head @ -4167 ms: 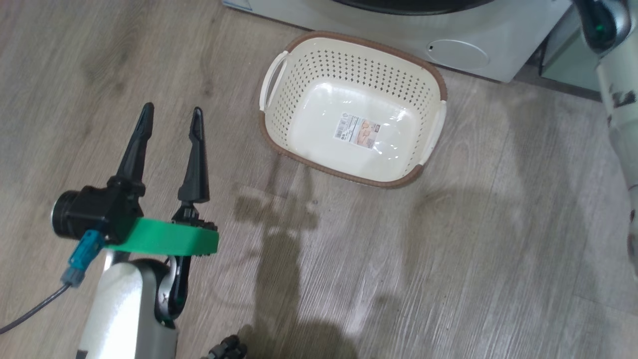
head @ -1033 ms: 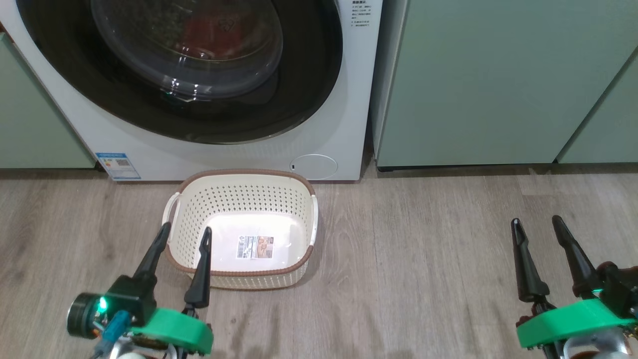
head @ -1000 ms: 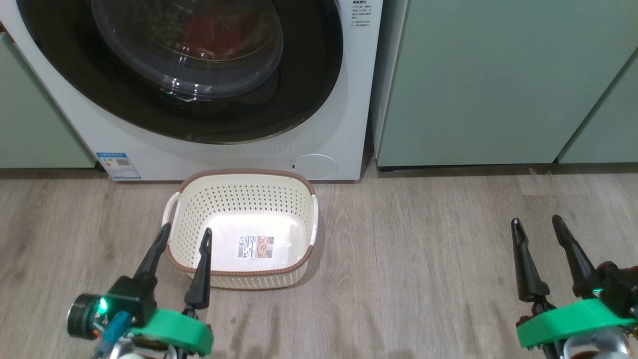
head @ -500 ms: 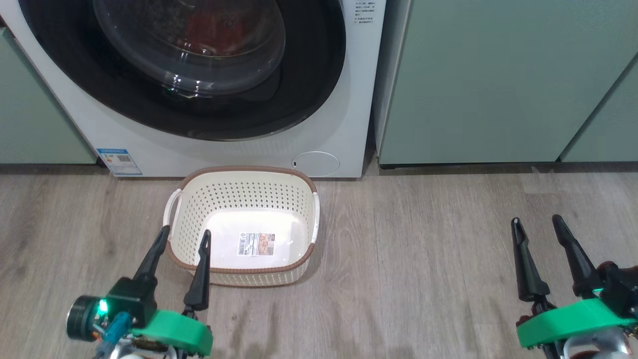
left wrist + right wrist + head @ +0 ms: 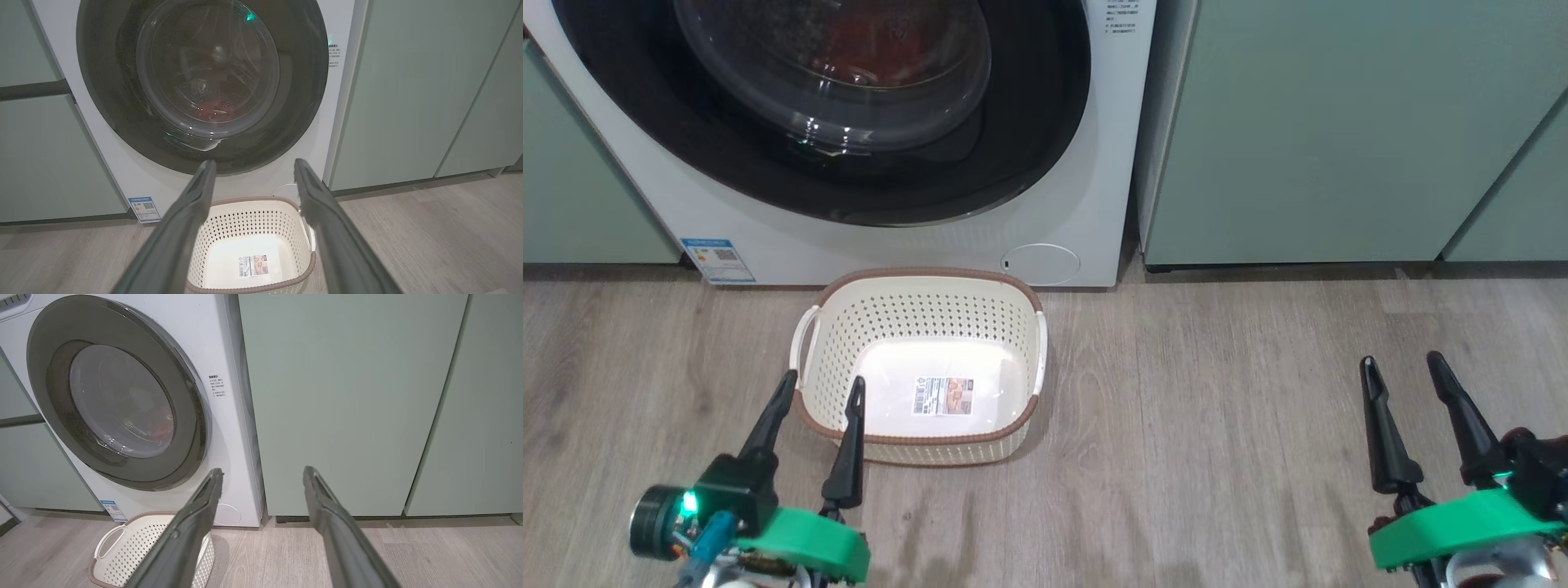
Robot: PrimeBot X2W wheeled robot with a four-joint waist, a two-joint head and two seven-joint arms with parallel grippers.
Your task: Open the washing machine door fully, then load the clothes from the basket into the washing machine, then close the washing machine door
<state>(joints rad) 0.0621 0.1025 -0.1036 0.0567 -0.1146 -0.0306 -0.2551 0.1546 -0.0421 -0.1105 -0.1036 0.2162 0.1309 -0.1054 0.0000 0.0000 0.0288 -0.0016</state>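
Observation:
The washing machine (image 5: 1107,163) stands ahead with its door (image 5: 1029,122) shut against the front. The red clothes (image 5: 866,45) show dimly behind the glass bowl, also in the left wrist view (image 5: 214,107). On the floor before the machine, the cream basket (image 5: 931,272) holds nothing but the label on its floor. My left gripper (image 5: 822,384) is open at the basket's near left corner, above it and touching nothing. My right gripper (image 5: 1401,363) is open over bare floor far to the right. The wrist views show the door (image 5: 102,102) (image 5: 196,428) beyond open fingers.
Pale green cabinets (image 5: 1339,122) flank the machine on the right, and another (image 5: 572,163) on the left. A blue sticker (image 5: 717,260) and a round cap (image 5: 1040,264) sit low on the machine's front. Wood floor (image 5: 1217,425) spreads between the grippers.
Four seconds ago the head looked down at the basket and floor; it now faces the machine. In the last second the picture shifted only slightly. The left gripper stayed open and the right has opened; both are now still.

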